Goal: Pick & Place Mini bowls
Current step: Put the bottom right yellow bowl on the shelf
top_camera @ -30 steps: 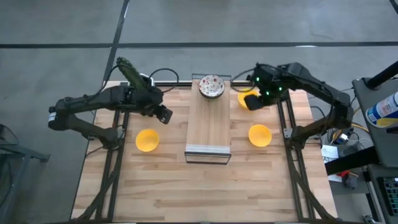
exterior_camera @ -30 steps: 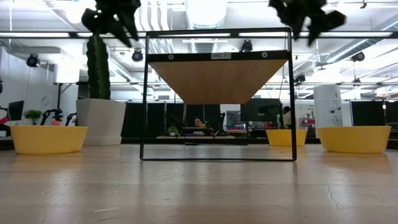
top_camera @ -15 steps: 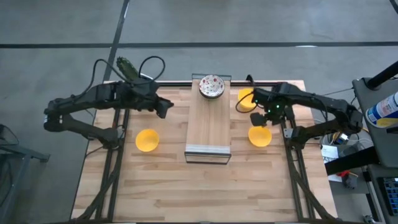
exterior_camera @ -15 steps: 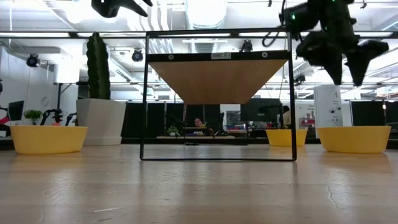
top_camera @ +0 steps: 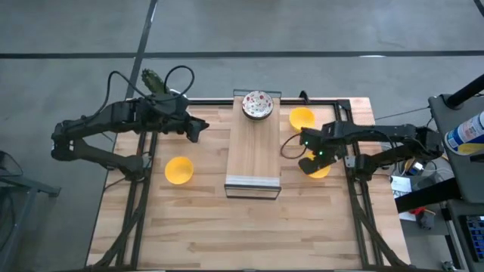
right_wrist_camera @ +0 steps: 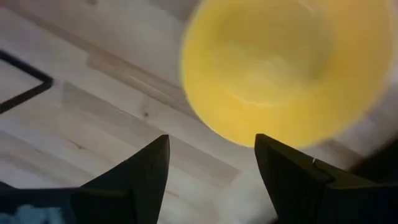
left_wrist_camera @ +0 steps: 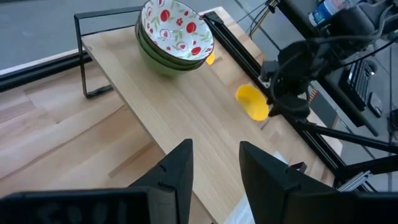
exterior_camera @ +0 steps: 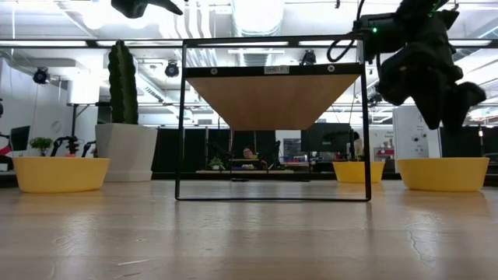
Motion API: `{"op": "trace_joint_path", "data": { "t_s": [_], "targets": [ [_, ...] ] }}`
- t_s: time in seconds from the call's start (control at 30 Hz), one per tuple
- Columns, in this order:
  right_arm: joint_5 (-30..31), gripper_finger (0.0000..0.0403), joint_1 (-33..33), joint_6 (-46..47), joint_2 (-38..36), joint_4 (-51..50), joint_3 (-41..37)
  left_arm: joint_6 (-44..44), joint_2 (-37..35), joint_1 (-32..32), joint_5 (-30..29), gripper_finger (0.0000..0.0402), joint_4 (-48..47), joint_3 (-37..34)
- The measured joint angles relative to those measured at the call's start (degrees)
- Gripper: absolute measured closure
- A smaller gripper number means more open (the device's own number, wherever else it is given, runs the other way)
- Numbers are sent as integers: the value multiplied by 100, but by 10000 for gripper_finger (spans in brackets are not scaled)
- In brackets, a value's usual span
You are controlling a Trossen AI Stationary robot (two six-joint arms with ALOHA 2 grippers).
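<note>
Wrist-visible: stacked speckled bowls (left_wrist_camera: 176,31)

Robotics lab: rigs, monitors (exterior_camera: 327,140), ceiling lights (exterior_camera: 257,15)

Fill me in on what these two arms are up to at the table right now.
The right gripper, fingers open, hangs just above a yellow bowl on the table's right side, apparently about to grab it. Another yellow bowl sits farther back, and a third lies on the left. The speckled bowls are stacked at the far end of the raised wooden shelf. The left gripper waits, open and empty, left of the shelf.
</note>
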Motion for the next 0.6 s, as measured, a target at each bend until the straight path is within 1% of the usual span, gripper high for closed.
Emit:
{"op": "trace_joint_path", "data": {
  "t_s": [0.1, 0.17, 0.3, 0.47, 0.6],
  "targets": [
    [0, 178, 241, -107, 55, 324, -156, 2, 10, 0, 0, 280, 11, 0],
    [7, 181, 377, -140, 113, 354, -234, 2, 10, 0, 0, 280, 20, 0],
    [262, 184, 580, -268, 291, 379, -340, -6, 10, 0, 0, 280, 20, 0],
    [471, 184, 664, -422, 608, 524, -365, -76, 10, 0, 2, 280, 20, 0],
    [480, 184, 664, -679, 954, 837, -366, -115, 10, 0, 2, 280, 20, 0]
  ]
}}
